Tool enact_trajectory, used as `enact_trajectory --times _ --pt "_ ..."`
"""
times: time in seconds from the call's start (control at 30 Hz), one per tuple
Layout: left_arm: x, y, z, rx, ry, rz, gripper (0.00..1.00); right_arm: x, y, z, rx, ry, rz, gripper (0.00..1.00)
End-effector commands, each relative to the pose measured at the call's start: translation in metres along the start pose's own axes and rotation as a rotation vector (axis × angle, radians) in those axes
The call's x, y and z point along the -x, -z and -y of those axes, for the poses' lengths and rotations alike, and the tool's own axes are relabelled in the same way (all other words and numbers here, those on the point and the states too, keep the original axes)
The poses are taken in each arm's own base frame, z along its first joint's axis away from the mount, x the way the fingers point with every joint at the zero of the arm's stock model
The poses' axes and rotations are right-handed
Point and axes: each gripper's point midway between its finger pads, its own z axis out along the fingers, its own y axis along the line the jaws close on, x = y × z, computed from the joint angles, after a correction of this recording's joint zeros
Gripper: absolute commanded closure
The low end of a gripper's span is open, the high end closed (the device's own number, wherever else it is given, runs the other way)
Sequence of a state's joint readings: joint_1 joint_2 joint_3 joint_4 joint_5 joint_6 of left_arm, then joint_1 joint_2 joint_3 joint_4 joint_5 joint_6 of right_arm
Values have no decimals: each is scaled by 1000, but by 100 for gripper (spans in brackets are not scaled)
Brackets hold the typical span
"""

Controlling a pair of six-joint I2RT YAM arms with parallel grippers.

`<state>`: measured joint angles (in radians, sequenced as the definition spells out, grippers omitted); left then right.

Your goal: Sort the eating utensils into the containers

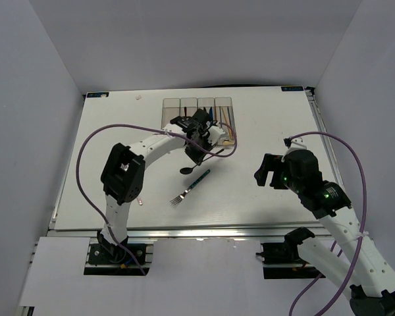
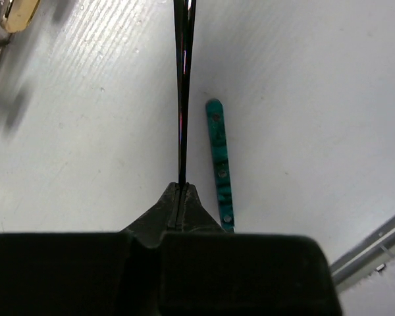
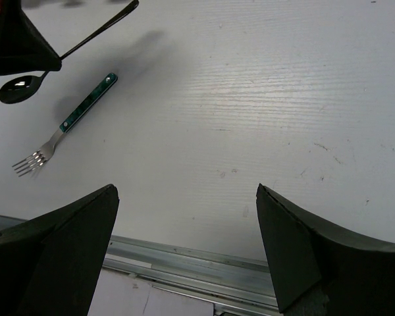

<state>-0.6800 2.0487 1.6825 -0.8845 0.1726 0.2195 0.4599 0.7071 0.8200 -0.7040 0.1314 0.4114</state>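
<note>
My left gripper (image 1: 196,155) is shut on the handle of a black spoon (image 1: 187,170). In the left wrist view the closed fingertips (image 2: 182,187) pinch the spoon handle (image 2: 183,99), seen edge-on. The right wrist view shows the spoon (image 3: 16,89) tilted, bowl low over the table. A teal-handled silver fork (image 1: 191,187) lies on the table just beside it (image 2: 219,158) (image 3: 69,120). The clear containers (image 1: 173,105) stand in a row at the back, partly hidden by the left arm; the right bin holds thin chopsticks (image 1: 228,125). My right gripper (image 1: 271,171) (image 3: 187,191) is open and empty.
The table's front metal rail (image 3: 184,253) runs just below the right gripper. A purple cable (image 1: 105,130) loops over the left side of the table. A tan piece (image 2: 16,13) shows at the top left of the left wrist view.
</note>
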Motion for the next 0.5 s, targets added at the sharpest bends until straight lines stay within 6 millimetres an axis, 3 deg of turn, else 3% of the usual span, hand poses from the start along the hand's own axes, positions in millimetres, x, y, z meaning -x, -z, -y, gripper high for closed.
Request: enact_trajectory --times 0.0,0.13,0.27,0.3,0.37,0.4,0.43,0.47 --pt "26 53 18 -31 -32 147 100 4 0 -1 6 3 21 11" --pt "52 84 1 94 15 291 100 5 1 -1 9 1 27 11" --pt "77 110 -43 275 158 409 100 4 1 -1 11 1 26 11" --pt "77 125 -71 373 224 431 100 4 1 -1 10 1 26 11" --pt "84 122 -105 423 355 429 100 3 1 0 5 3 27 11" --pt "79 104 -118 441 392 376 100 2 1 1 5 5 25 11" --pt "96 117 -128 457 436 431 100 2 1 1 4 5 27 11" --pt "98 116 -140 468 463 434 100 2 1 1 4 5 24 11"
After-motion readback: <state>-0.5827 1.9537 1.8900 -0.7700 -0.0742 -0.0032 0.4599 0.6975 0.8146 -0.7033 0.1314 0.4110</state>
